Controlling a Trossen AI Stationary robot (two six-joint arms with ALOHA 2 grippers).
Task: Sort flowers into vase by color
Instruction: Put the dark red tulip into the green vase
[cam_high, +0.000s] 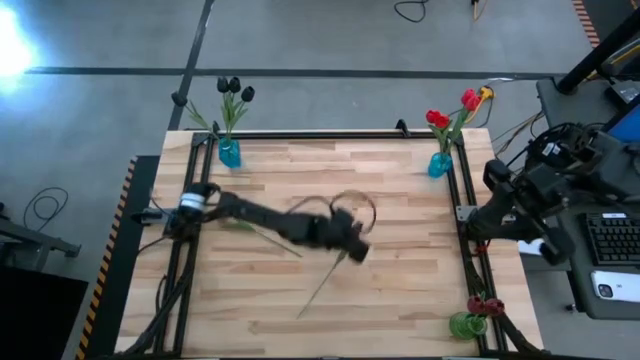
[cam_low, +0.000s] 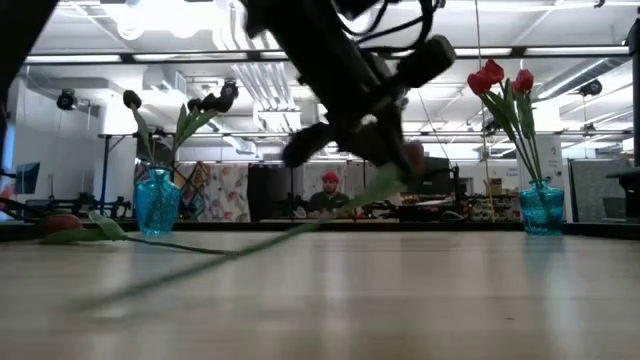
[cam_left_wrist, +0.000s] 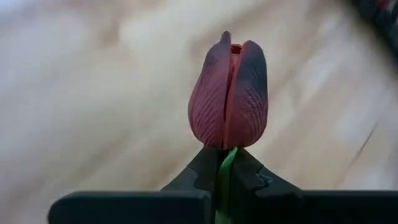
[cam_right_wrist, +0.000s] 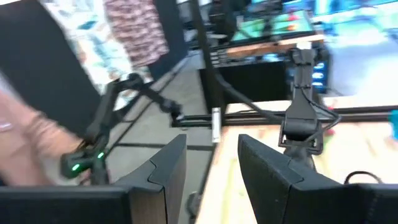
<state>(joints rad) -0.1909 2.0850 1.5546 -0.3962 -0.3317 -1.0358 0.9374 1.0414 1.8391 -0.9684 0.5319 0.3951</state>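
My left gripper hovers over the middle of the table, shut on a dark maroon tulip. The tulip's long green stem trails toward the near edge. A blue vase at the far left holds black tulips. Another blue vase at the far right holds red tulips. One more flower lies flat on the wood beneath my left arm. My right gripper is open and empty, held high over the table's right side. My left gripper pinches the tulip's stem between its two fingers, just below the head. The fingers slant downward and lie across the stem. The head sticks out past the fingertips, and the stem slopes down toward the table; I cannot tell whether its end touches.
A green vase with dark red flowers stands at the near right corner. A black frame borders the tabletop. Monitors, a keyboard and a seated person lie beyond the table.
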